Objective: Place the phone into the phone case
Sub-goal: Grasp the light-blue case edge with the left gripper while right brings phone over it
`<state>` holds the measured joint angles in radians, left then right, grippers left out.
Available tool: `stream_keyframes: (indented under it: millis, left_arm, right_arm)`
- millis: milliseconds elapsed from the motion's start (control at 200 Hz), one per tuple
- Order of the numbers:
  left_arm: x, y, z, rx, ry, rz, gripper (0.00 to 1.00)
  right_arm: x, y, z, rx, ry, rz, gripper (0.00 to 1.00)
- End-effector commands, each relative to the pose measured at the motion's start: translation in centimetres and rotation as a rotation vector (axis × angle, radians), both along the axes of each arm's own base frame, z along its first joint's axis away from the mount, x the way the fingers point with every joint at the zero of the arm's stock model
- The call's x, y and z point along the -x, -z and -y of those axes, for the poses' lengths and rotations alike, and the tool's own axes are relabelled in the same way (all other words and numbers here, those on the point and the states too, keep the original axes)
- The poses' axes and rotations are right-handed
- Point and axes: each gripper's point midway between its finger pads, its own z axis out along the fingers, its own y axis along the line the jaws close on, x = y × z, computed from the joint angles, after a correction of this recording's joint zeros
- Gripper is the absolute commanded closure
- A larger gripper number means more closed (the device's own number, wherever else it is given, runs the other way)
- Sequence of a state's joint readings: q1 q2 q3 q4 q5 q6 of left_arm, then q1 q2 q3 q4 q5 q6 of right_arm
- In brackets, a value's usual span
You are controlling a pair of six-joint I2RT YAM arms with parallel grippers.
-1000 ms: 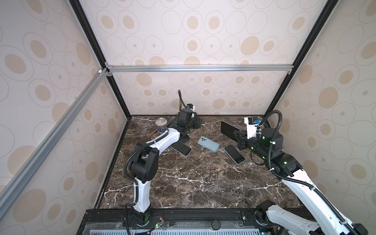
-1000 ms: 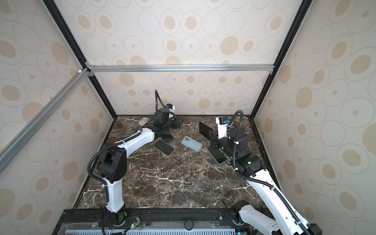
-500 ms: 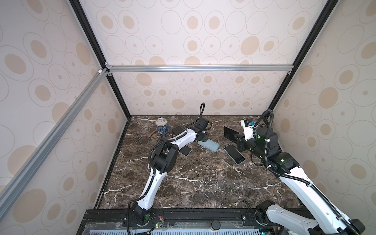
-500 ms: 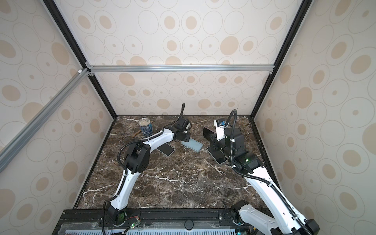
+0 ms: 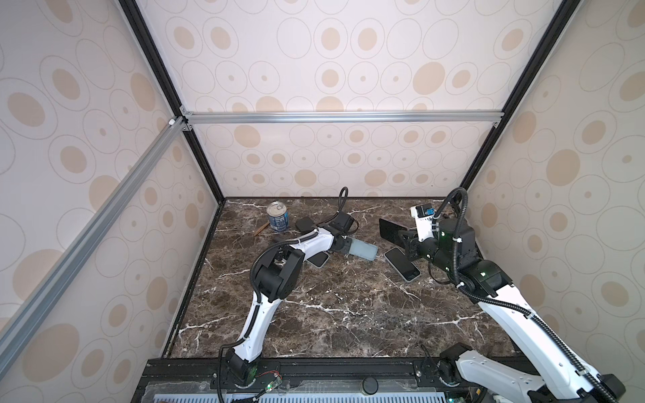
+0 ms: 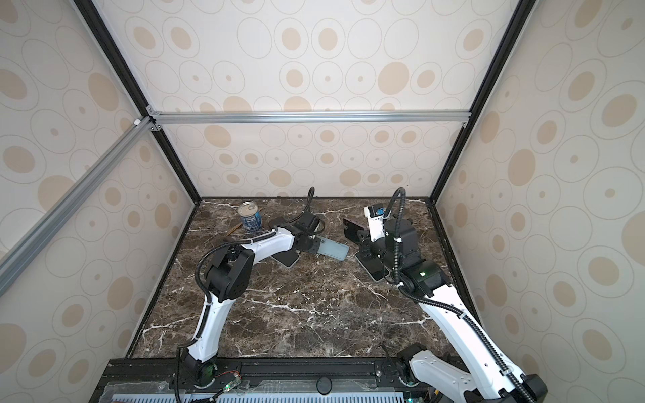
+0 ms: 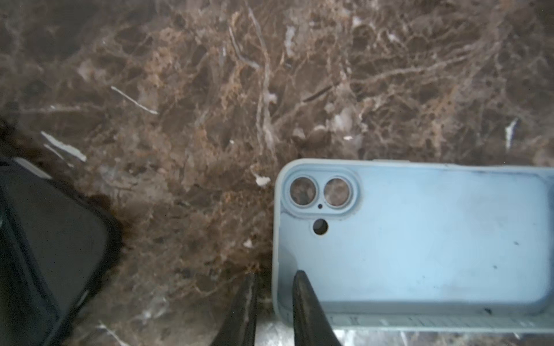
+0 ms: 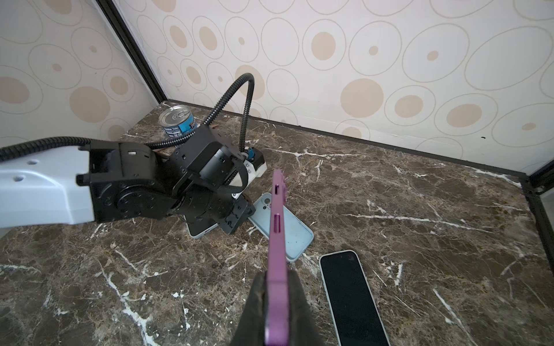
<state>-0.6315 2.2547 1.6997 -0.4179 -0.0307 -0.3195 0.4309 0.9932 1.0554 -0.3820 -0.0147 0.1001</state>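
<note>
The light blue phone case [image 7: 419, 239] lies hollow side up on the marble, mid-table in both top views [image 5: 363, 250] [image 6: 333, 251]. My left gripper [image 7: 275, 275] is at its camera-hole end. One finger is inside the case and one outside, pinched narrowly on the end wall [image 5: 343, 248]. My right gripper [image 8: 277, 275] is shut on a purple phone [image 8: 275, 227]. It holds the phone on edge above the table, to the right of the case [image 5: 392, 230] [image 6: 352, 228].
A phone with a black screen [image 5: 401, 264] [image 8: 350, 296] lies flat below the right gripper. Another dark phone [image 5: 319, 259] [image 7: 45, 239] lies under the left forearm. A tin can [image 5: 277, 217], a thin stick [image 5: 261, 228] and a dark flat object [image 5: 304, 223] sit at the back left.
The left arm swung from the back left near the can across to the blue case, and its jaws narrowed onto the end wall. The right gripper kept hold of the purple phone and shifted slightly.
</note>
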Motion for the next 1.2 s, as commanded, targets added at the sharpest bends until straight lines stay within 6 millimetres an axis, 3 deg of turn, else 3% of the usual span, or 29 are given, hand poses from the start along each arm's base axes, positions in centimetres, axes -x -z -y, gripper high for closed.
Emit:
stream_keyframes:
  millis: [0,205,360,490,630,895,1020,1195]
  left_arm:
    - [2.7,-0.4,0.6,0.022,0.005,-0.025,0.77]
    - [8.3,0.6,0.7,0.100,-0.009,-0.120,0.75]
    - [12.3,-1.2,2.1,0.315,-0.003,-0.176,0.74]
    - [11.0,-2.9,-0.2,0.307,-0.065,-0.088,0.73]
    - [9.3,-3.1,-2.1,0.311,-0.113,-0.064,0.74]
    - [9.3,-2.1,-2.2,0.319,-0.123,-0.080,0.75]
    - [10.0,-1.8,-1.2,0.394,-0.115,-0.114,0.78]
    - [10.6,-1.0,-0.9,0.437,-0.130,-0.148,0.78]
  right_arm:
    - [-0.1,-2.7,-0.3,-0.051,-0.008,0.067,1.00]
    - [-0.2,-1.5,-0.4,-0.053,-0.004,0.015,1.00]
    - [-0.7,1.3,-1.2,-0.052,-0.016,-0.103,1.00]
    - [-1.7,4.2,-3.1,-0.063,-0.079,-0.223,1.00]
    - [-3.5,7.5,-5.7,-0.078,-0.173,-0.369,1.00]
    - [-6.1,12.5,-8.4,-0.096,-0.274,-0.558,1.00]
    - [-5.7,14.9,-8.5,-0.051,-0.292,-0.722,1.00]
    - [-5.1,16.7,-9.2,-0.078,-0.334,-0.831,1.00]
